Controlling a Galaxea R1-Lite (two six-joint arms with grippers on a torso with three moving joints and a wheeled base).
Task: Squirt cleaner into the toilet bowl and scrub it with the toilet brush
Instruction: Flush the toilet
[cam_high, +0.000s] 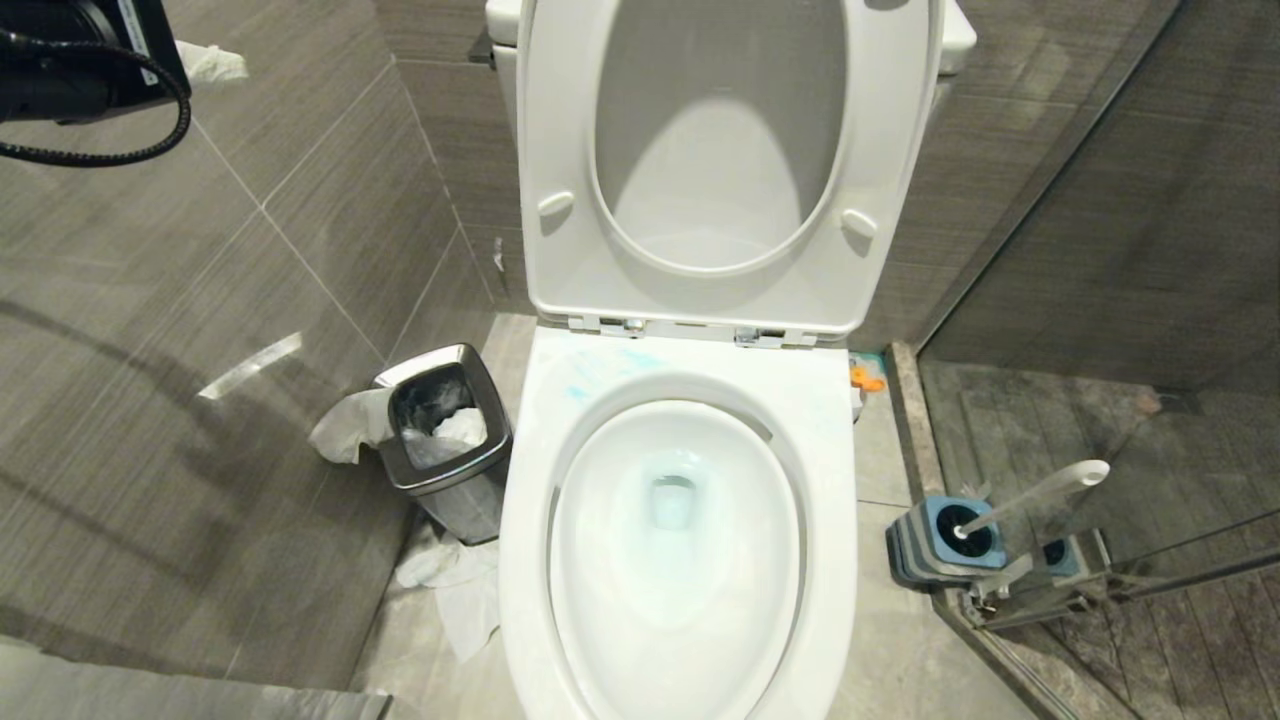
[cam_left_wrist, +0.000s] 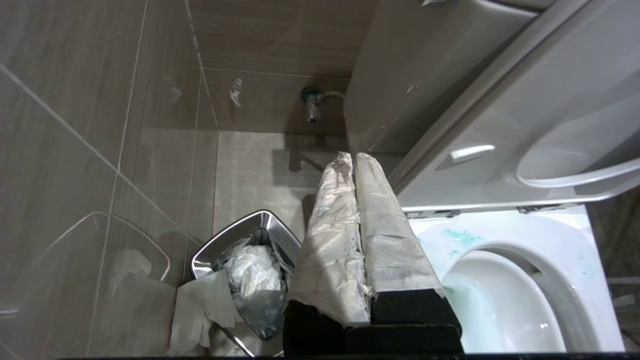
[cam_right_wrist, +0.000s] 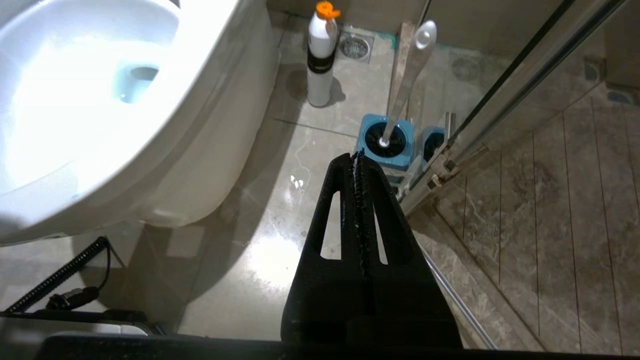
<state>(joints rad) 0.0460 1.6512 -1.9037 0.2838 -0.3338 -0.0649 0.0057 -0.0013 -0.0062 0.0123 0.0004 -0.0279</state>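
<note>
White cleaner (cam_high: 866, 377) peeks, mostly hidden, behind the toilet bowl (cam_high: 680, 400); both claws clenched empty.

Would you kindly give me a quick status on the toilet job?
Left gripper shut, empty, beside raised seat. Right gripper shut, empty, raised, away from toilet brush in holder. Cleaner on floor. Toilet bowl open, unobstructed.

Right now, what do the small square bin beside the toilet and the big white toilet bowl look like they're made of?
The small square bin looks like polished steel: its rim mirrors the light and its sides show a brushed grey sheen. Inside it is a thin plastic liner with crumpled paper. The big white toilet bowl looks like glazed ceramic, glossy with smooth bright highlights.
</note>
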